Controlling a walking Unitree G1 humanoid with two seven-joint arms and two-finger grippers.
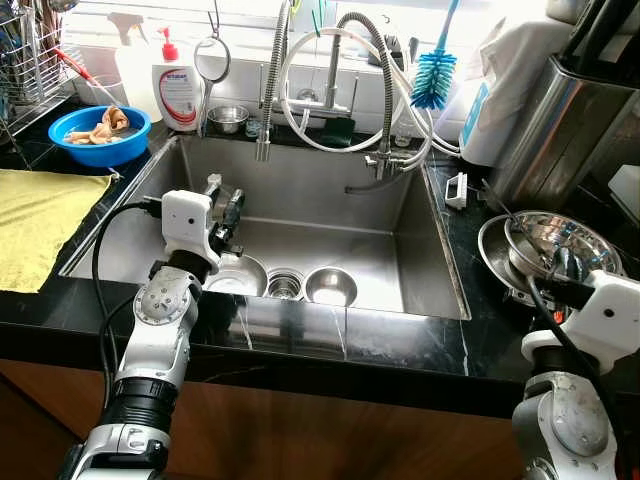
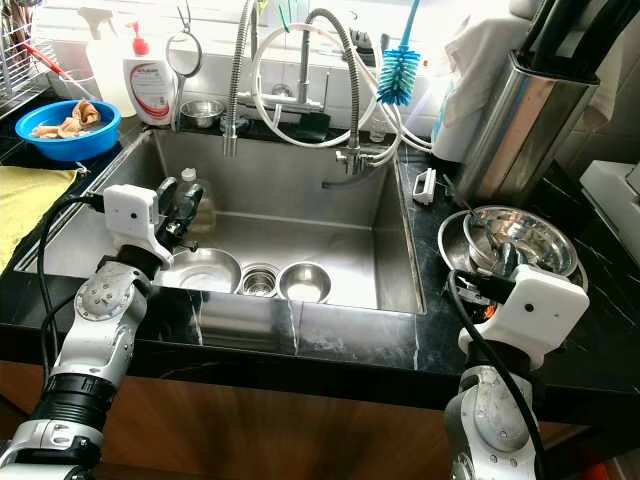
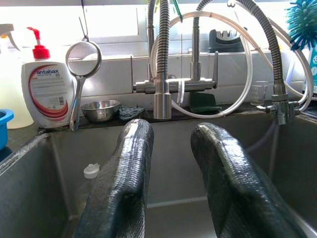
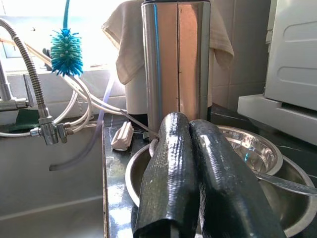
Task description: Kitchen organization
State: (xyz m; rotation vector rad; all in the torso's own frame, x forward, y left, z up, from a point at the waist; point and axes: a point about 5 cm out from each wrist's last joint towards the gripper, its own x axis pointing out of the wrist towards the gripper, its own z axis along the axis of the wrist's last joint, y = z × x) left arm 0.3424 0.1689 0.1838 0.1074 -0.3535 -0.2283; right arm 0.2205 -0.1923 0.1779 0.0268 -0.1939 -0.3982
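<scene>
Both my grippers hold nothing, left gripper (image 3: 171, 178) parted over the sink (image 1: 440, 260), right gripper (image 4: 198, 183) closed above the steel bowls (image 2: 520, 235), which look light, slippery, best pinched at the rim.

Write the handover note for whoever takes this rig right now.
Left end effector: open, holding nothing, hovering over the left side of the sink.
Right end effector: shut with nothing visibly between its fingers, over the nested steel bowls on the right counter.
In the sink: two small steel bowls, one on each side of the drain, and a plastic bottle at its left wall.
Blue bowl with food on the left counter, beside the yellow cloth.
Done: nothing evident. Left: sink items and counter bowls all appear to await sorting.
</scene>
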